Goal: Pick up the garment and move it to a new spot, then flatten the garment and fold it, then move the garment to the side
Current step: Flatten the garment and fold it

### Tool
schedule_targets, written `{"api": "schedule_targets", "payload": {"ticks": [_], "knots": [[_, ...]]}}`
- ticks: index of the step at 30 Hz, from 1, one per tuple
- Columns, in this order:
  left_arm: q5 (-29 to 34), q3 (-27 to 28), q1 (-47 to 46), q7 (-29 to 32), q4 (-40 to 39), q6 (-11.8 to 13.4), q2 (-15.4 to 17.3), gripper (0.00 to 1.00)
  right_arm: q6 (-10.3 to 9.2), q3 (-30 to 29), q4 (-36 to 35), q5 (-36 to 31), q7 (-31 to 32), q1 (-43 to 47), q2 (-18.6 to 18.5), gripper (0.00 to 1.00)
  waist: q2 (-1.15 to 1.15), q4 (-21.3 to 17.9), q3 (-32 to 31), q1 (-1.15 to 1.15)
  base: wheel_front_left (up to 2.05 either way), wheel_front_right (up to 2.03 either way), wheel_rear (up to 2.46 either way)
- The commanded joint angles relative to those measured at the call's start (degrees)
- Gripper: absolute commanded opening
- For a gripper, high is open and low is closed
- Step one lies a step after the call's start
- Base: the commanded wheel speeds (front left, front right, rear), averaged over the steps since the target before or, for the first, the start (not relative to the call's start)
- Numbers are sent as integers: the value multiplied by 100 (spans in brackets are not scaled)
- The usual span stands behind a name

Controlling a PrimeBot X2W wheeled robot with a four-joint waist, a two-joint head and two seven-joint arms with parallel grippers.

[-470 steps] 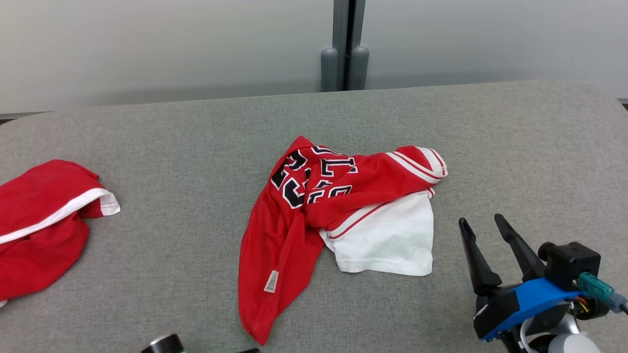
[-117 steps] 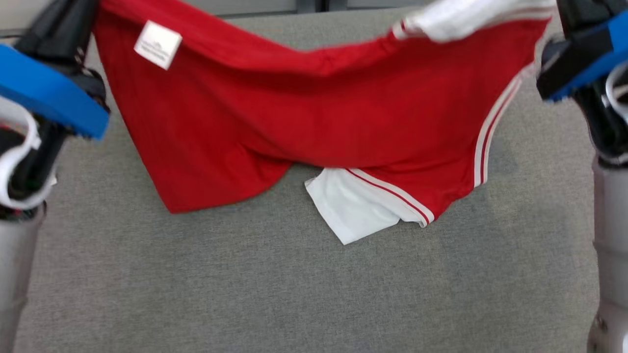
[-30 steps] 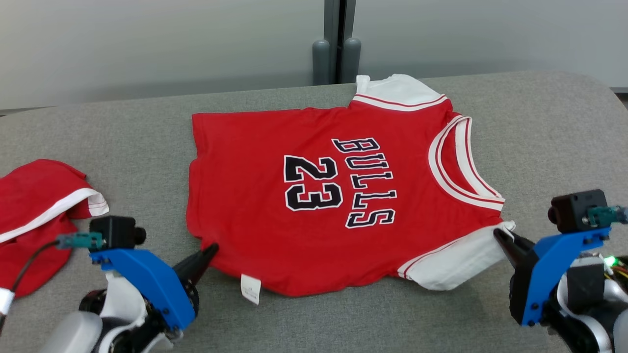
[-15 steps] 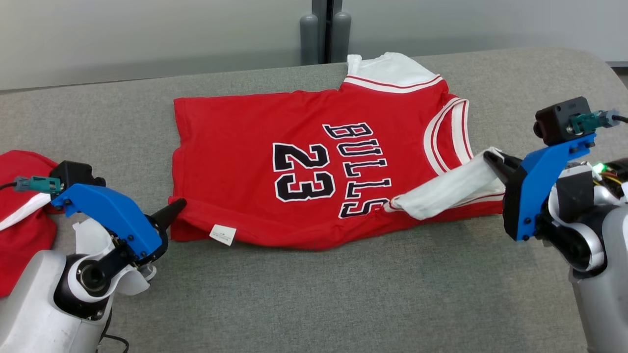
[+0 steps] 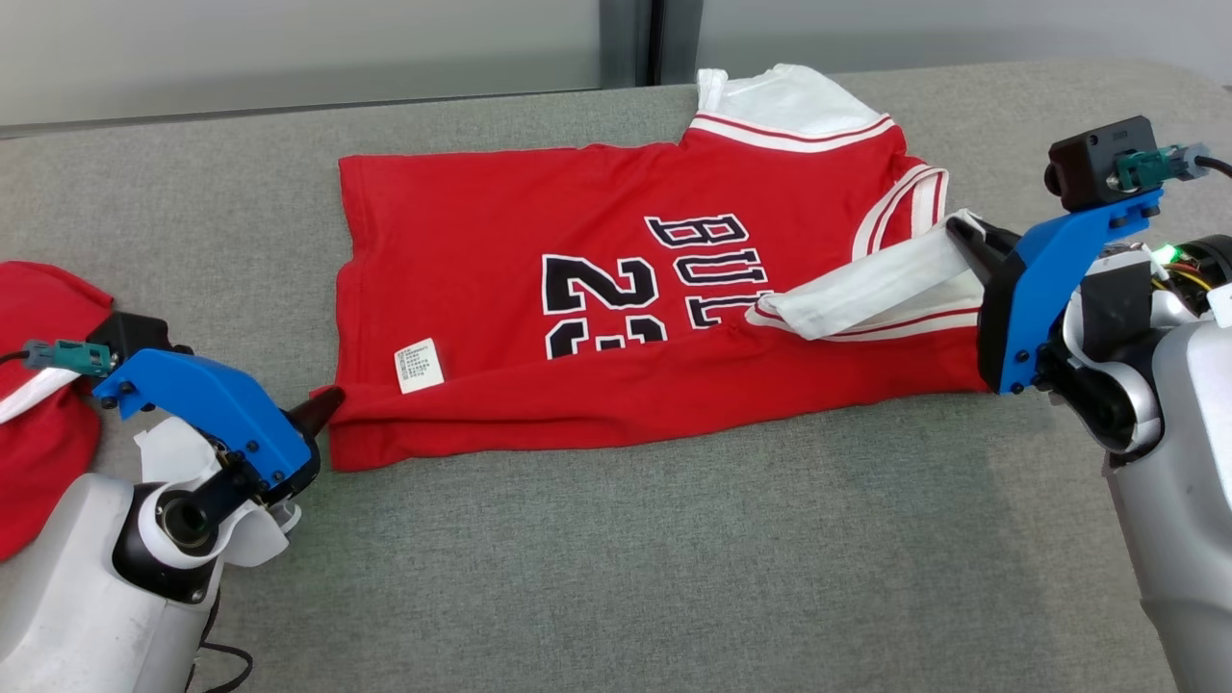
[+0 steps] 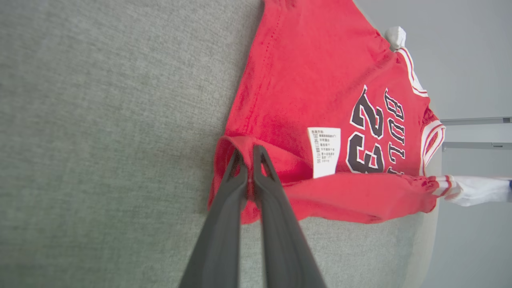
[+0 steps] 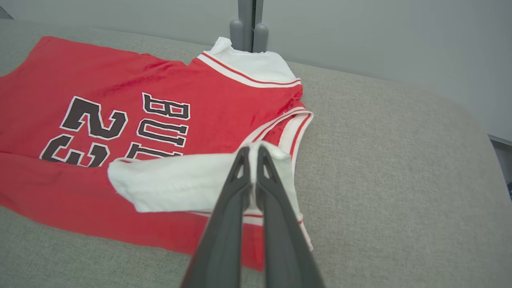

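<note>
2 grippers clamped shut on the red jersey [image 5: 500, 231]: left gripper [image 5: 327, 399] at hem, right gripper [image 5: 958, 236] at white sleeve [image 5: 866, 289]; print read "23", "BUL".

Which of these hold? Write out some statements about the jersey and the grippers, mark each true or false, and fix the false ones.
1. The left gripper is shut on a red corner of the jersey. True.
2. The right gripper hangs open above the jersey. False: it is shut on the white sleeve.
3. The jersey's near edge is folded up over the lower part of the number. True.
4. The label is hidden under the cloth. False: it faces up on the folded part.
5. A second garment, also red, lies at the robot's left. True.
</note>
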Motion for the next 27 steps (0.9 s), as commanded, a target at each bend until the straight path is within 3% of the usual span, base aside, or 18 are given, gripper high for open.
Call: {"api": "schedule_targets", "payload": {"ticks": [1, 4, 5, 6, 7, 8, 15, 22, 27], "knots": [[21, -9, -88, -34, 77, -26, 7, 0, 3, 54, 134, -47, -129, -158, 9, 0, 0, 6, 45, -1, 0, 0, 0], [11, -55, -97, -4, 165, -85, -42, 0, 3, 133, 304, -72, -343, -296, 39, 0, 0, 29, 99, -1, 0, 0, 0], [17, -57, -109, -29, 192, -105, -51, 0, 3, 174, 356, -66, -419, -332, 50, 40, 0, 36, 110, -1, 0, 0, 0], [28, -47, -123, -79, 209, -148, -69, 60, 3, 175, 419, -56, -509, -363, 65, 100, 0, 46, 120, -1, 0, 0, 0], [21, -39, -128, -116, 230, -168, -105, 95, 3, 186, 466, -46, -596, -395, 82, 100, 0, 58, 125, -1, 0, 0, 0], [22, -46, -118, -154, 249, -204, -134, 100, 3, 207, 516, -34, -675, -421, 94, 100, 0, 71, 128, -1, 0, 0, 0], [309, -110, 198, -742, 131, -404, -168, 100, 2, 204, 628, 58, -979, -278, 18, 100, 0, 176, 43, -1, 0, 0, 0], [691, -70, 822, -1764, -203, -403, -268, 100, 3, -393, 289, -50, -722, 339, -4, 100, 0, 250, -105, -1, 0, 0, 0], [1021, -178, 1302, -2319, -399, -278, -349, 100, 3, -1008, -178, -227, -394, 1064, 273, 100, 0, 265, -211, -1, 0, 0, 0]]}}
